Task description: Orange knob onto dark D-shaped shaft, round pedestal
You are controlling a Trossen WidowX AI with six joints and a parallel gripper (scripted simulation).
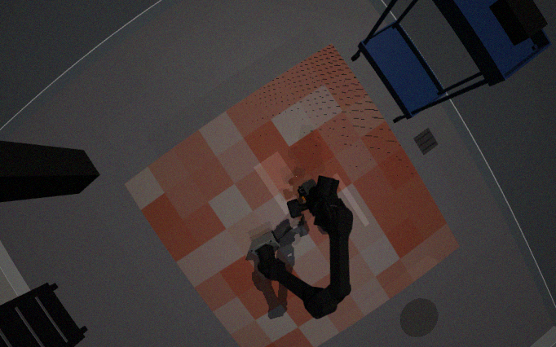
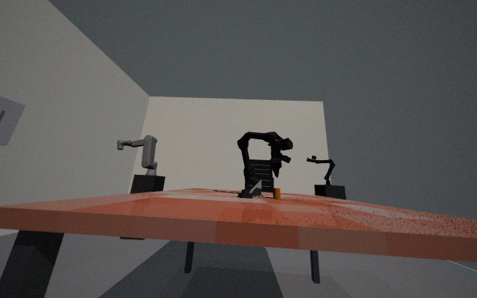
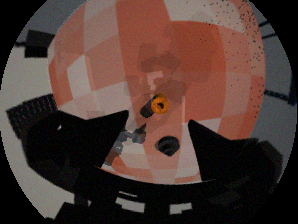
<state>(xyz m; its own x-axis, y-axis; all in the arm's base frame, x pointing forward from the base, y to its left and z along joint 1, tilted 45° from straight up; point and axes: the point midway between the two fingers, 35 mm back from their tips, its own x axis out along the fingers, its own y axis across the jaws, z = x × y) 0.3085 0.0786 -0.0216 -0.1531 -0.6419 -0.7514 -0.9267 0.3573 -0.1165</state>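
arm [image 2: 255,147] arched, wrist down | pincer [image 3: 158,137] wide apart (nothing held)

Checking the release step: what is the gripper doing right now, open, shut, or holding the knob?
Gripper: open, jaws wide, holding nothing; the orange knob stands on the table below it.

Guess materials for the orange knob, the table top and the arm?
Orange knob: likely plastic, uniform saturated orange, matte, no glint. Table top: looks like painted or laminated board; flat orange and pale patches, a soft sheen near the edge, fine dark speckling. Arm: black, matte, could be coated metal or plastic; too dark to tell.
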